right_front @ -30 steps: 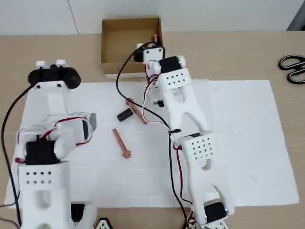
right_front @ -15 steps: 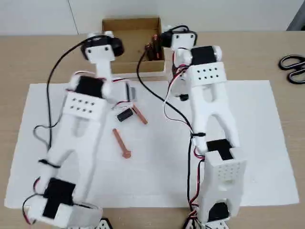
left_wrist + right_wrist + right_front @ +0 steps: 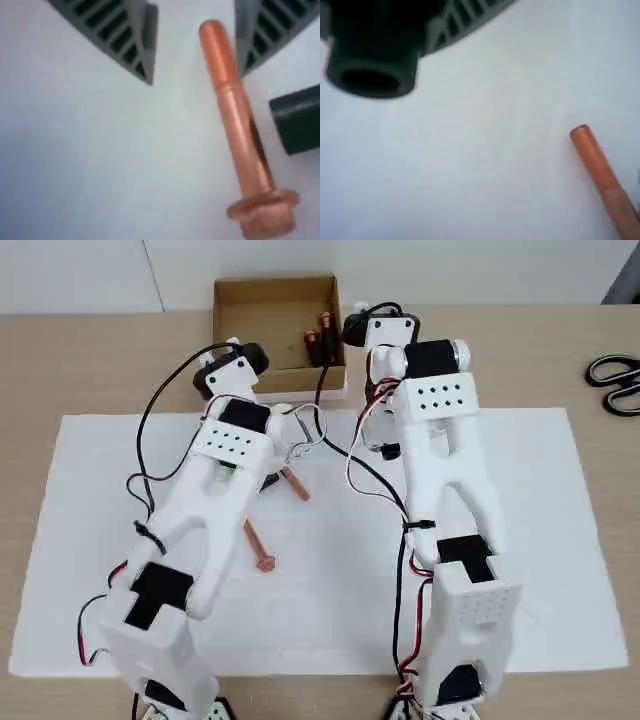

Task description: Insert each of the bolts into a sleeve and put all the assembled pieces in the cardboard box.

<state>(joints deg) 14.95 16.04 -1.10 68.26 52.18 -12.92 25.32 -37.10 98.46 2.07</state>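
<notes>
Hovering over the white sheet [image 3: 320, 615], my left pincer [image 3: 196, 75] is spread apart. Its grey fingers [image 3: 125, 35] stand on either side of the plain end of a copper bolt [image 3: 239, 135] that lies flat. A loose sleeve [image 3: 297, 125] lies just beside that bolt's shank. My right pincer [image 3: 372, 40] is clamped on a black sleeve [image 3: 370, 67], held off the sheet with its open end showing. A second bolt [image 3: 258, 548] lies on the sheet close to my left arm, apart from the first. The cardboard box [image 3: 260, 310] sits on the counter [image 3: 100, 350] at the sheet's far edge, with copper pieces [image 3: 318, 340] in its right corner. Scissors [image 3: 615, 380] lie on the counter far to my right.
</notes>
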